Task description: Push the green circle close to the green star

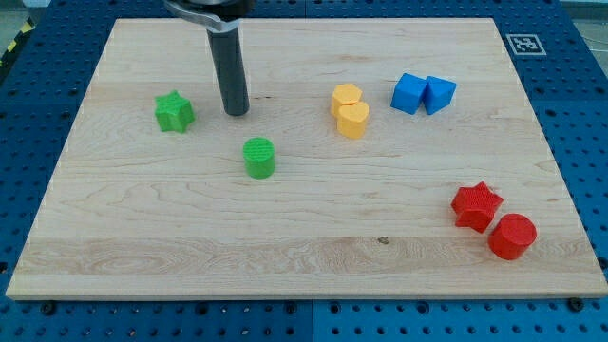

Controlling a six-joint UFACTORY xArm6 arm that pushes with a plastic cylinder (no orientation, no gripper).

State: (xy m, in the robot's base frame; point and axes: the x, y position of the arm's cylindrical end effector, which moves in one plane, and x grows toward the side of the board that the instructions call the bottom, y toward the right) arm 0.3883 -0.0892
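The green circle [258, 157] stands on the wooden board left of centre. The green star [174, 111] lies up and to the view's left of it, with a clear gap between them. My tip [237, 111] rests on the board between the two, above the circle and to the right of the star, touching neither. The dark rod rises from it to the view's top edge.
A yellow hexagon [347, 96] and a yellow heart [353, 120] touch near the top centre. Two blue blocks [409, 92] [439, 93] sit to their right. A red star [476, 205] and a red circle [512, 236] sit at the lower right. The board's edge [57, 161] borders a blue pegboard.
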